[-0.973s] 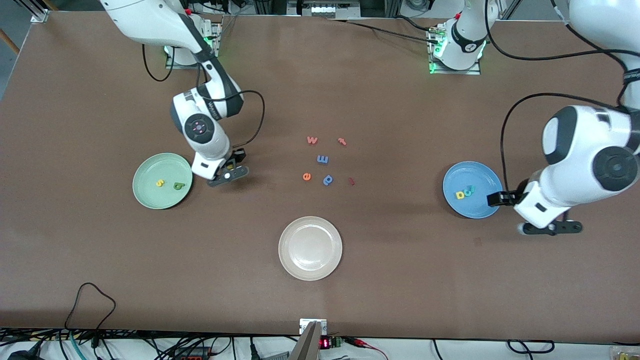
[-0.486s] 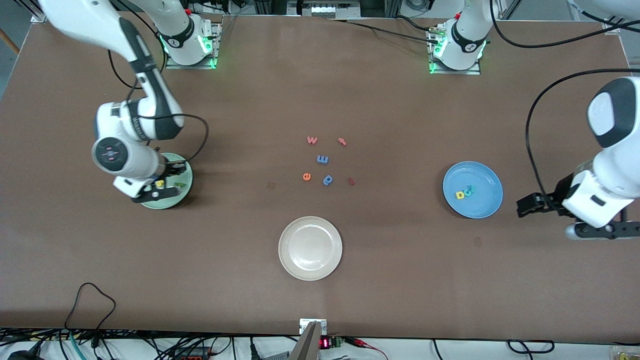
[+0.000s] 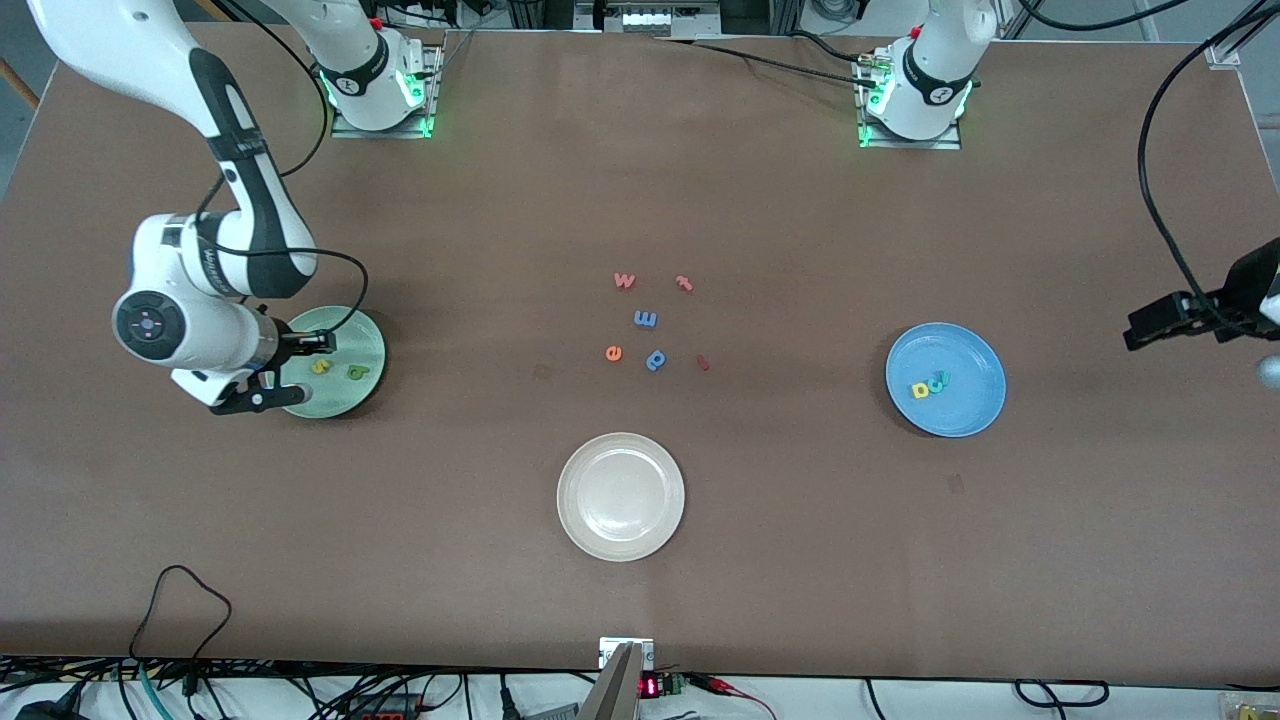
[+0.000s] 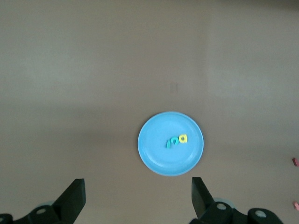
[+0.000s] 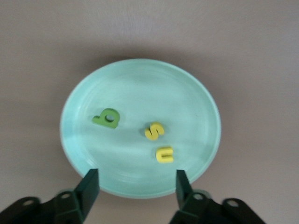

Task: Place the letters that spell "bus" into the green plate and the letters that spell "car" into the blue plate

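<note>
The green plate (image 3: 362, 345) (image 5: 140, 88) holds the dark green b (image 5: 107, 118) (image 3: 358, 373), the yellow s (image 5: 154, 131) (image 3: 320, 366) and the yellow u (image 5: 164, 154), all lying loose. My right gripper (image 5: 137, 189) (image 3: 262, 392) hovers open over the plate's rim, holding nothing. The blue plate (image 3: 955, 418) (image 4: 154, 158) holds the yellow a (image 4: 183, 138) (image 3: 920, 390), the teal c (image 4: 174, 141) and the teal r (image 4: 168, 144), side by side. My left gripper (image 4: 136, 200) is open and empty, high above the table beside the blue plate, toward the left arm's end.
A white plate (image 3: 620, 540) sits nearer the front camera at mid-table. Loose letters lie in the middle: a pink w (image 3: 624, 280), a pink t (image 3: 684, 283), a blue m (image 3: 645, 319), an orange e (image 3: 613, 352), a blue p (image 3: 655, 359) and a small red one (image 3: 703, 363).
My right gripper moved from beside the green plate to over it, opened and let go of the yellow u. My left arm drew away from the blue plate toward its end.
</note>
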Controlling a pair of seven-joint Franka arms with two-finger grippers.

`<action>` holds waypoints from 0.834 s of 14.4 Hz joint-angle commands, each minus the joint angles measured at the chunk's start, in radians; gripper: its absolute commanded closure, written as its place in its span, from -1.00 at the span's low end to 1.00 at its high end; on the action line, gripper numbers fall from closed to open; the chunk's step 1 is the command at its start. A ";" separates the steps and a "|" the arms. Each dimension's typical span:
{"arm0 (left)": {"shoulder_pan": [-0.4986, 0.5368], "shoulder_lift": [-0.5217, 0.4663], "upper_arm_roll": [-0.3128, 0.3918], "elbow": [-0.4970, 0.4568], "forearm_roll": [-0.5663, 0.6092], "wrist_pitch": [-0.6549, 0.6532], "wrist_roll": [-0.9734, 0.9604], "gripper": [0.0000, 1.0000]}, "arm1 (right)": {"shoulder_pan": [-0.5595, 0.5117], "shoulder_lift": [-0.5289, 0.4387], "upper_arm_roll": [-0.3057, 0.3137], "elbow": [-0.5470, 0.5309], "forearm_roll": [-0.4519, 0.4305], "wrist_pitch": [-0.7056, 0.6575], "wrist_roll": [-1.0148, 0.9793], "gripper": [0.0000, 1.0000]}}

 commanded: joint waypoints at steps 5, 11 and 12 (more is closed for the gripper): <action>-0.010 -0.157 -0.010 -0.216 -0.019 0.052 0.024 -1.00 | -0.032 -0.167 -0.004 0.429 0.034 -0.464 -0.009 -1.00; -0.010 -0.167 -0.013 -0.213 -0.019 -0.008 0.026 -1.00 | -0.025 -0.188 -0.023 0.478 -0.011 -0.592 -0.012 -1.00; -0.012 -0.167 -0.013 -0.213 -0.018 -0.008 0.026 -1.00 | -0.023 -0.196 -0.024 0.455 -0.012 -0.591 -0.012 -1.00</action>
